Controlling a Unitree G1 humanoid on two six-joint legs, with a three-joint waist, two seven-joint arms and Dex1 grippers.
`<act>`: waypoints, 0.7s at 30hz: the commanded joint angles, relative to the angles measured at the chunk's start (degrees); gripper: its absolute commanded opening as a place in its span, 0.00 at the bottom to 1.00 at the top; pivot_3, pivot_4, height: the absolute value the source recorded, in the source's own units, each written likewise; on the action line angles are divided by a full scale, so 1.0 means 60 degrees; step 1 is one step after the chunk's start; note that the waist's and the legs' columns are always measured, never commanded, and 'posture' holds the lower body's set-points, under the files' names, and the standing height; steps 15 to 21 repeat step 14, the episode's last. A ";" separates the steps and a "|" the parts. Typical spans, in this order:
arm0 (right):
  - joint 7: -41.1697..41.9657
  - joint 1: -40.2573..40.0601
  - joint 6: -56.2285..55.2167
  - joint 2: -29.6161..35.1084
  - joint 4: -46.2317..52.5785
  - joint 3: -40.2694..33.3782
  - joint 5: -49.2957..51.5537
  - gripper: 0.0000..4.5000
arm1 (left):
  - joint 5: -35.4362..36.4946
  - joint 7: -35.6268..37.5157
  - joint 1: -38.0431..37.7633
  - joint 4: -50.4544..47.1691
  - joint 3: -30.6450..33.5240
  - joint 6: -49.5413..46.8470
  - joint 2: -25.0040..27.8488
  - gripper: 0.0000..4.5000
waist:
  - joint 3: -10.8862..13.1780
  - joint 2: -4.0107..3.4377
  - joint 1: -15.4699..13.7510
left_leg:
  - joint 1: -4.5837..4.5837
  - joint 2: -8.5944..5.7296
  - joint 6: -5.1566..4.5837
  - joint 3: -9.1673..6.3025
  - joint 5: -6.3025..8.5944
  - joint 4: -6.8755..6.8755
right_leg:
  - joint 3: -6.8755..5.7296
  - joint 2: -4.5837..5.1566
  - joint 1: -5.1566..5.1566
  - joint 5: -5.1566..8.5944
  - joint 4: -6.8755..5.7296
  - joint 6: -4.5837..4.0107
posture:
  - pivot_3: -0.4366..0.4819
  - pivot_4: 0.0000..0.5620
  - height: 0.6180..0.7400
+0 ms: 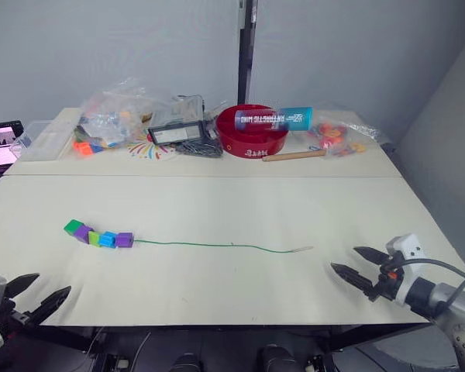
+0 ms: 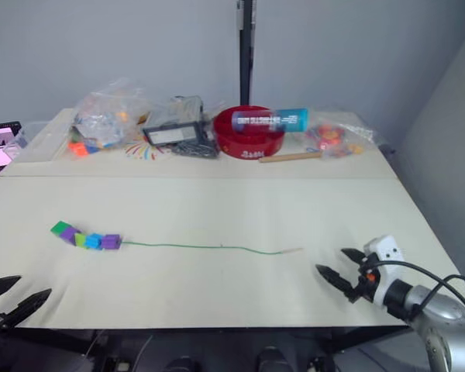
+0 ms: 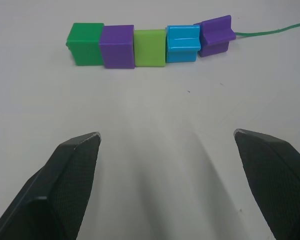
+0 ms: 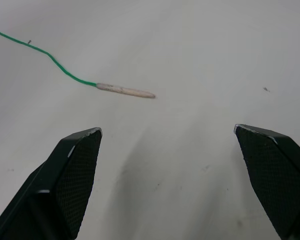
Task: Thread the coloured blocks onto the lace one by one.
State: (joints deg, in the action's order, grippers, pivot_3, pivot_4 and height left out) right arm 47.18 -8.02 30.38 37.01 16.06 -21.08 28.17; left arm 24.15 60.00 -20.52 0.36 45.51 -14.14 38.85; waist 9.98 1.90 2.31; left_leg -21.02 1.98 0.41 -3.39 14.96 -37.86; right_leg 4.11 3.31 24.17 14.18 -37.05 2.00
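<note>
Evidently all five coloured blocks [image 1: 98, 235] sit threaded in a row on the lace [image 1: 217, 246]; left gripper [image 1: 39, 296] and right gripper [image 1: 358, 266] rest wide open, empty.

Light is even and soft across the pale table [image 1: 217, 209], bright without glare. Shadows are faint: in the wrist views, diffuse grey smears stretch on the tabletop ahead of the left gripper [image 3: 165, 137] and the right gripper [image 4: 167, 131]. The coloured blocks [image 3: 150, 42] are sharp ahead of the left fingertips; the near bases of the fingers blur slightly.
</note>
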 commanded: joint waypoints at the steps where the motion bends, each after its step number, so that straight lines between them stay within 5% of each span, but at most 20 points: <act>1: -0.0133 -0.0029 -0.0336 -0.0068 0.0024 -0.0272 0.0094 1.00 | 0.0209 -0.0190 -0.0001 -0.0280 -0.0029 0.0199 0.0090 1.00 | 0.0000 0.0000 0.0026 | 0.0000 0.0000 0.0000 0.0000 0.0000 0.0000 | 0.0001 0.0000 0.0000 0.0000 0.0000 0.0000 | 0.48 0.27 0.92; 21: -0.0480 -0.0275 -0.0321 -0.0263 0.0276 -0.0241 0.0266 1.00 | 0.0282 -0.0367 0.0349 -0.0158 -0.0589 0.0185 0.0421 1.00 | 0.0000 0.0000 0.0029 | -0.0003 -0.0002 0.0000 0.0002 0.0000 0.0000 | 0.0005 0.0001 0.0002 -0.0006 0.0000 -0.0010 | 0.48 0.27 0.92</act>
